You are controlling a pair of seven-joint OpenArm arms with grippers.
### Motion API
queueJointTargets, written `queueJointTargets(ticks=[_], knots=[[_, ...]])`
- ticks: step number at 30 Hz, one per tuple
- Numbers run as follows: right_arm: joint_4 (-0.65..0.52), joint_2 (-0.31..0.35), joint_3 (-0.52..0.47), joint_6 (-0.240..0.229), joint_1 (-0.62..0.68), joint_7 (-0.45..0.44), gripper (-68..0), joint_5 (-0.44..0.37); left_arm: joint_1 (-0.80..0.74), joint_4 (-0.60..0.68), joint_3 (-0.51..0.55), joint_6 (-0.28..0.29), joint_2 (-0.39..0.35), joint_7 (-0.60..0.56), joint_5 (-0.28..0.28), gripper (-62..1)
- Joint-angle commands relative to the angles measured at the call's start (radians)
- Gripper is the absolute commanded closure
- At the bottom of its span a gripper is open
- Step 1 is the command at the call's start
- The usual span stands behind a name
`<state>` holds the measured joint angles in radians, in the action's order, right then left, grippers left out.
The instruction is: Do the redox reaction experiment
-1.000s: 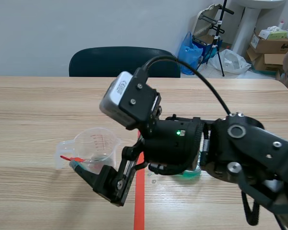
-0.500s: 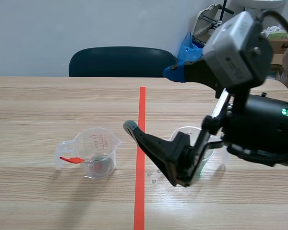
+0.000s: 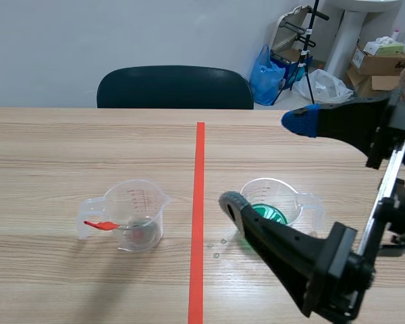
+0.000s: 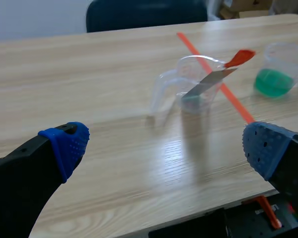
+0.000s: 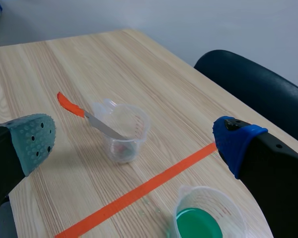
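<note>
Two cups, one spatula, one tape (image 3: 198, 202). The clear cup (image 3: 136, 214) stands left of the tape with the red-handled spatula (image 3: 104, 225) leaning in it, handle pointing away from the tape. The green cup (image 3: 273, 202) stands right of the tape. My left gripper (image 4: 164, 148) gapes wide, holding nothing. My right gripper (image 3: 266, 162) is also wide, right of the tape.

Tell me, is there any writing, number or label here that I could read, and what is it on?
No text here can be read.
Red scale marks on the cup holding the spatula: too small to read.
Cardboard boxes at the back: any print is too small and blurred to read.
</note>
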<state>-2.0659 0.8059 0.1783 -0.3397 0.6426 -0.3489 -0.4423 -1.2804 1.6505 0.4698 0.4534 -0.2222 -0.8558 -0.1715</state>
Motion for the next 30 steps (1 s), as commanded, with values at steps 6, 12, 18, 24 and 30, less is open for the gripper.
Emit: queueJointTargets(ticks=[6,12,18,24,30], knots=[[-0.056,0.0,-0.126,0.004,0.091,-0.04,-67.9,-0.023,-0.016,0.113,0.003,0.001,0.087,0.032,0.067,-62.3],[-0.061,0.0,-0.206,-0.001,0.128,-0.046,-67.9,-0.064,-0.016,0.153,0.003,0.001,0.091,0.114,0.065,-62.3],[-0.061,0.0,-0.213,-0.001,0.127,-0.027,-67.9,-0.064,-0.013,0.182,0.003,-0.021,0.091,0.12,0.056,-62.3],[-0.061,0.0,-0.213,-0.001,0.125,-0.005,-67.9,-0.063,-0.016,0.188,0.003,-0.021,0.091,0.127,0.056,-62.3],[-0.061,0.0,-0.213,-0.001,0.125,0.011,-67.9,-0.06,-0.016,0.191,0.003,-0.021,0.091,0.133,0.056,-62.3]])
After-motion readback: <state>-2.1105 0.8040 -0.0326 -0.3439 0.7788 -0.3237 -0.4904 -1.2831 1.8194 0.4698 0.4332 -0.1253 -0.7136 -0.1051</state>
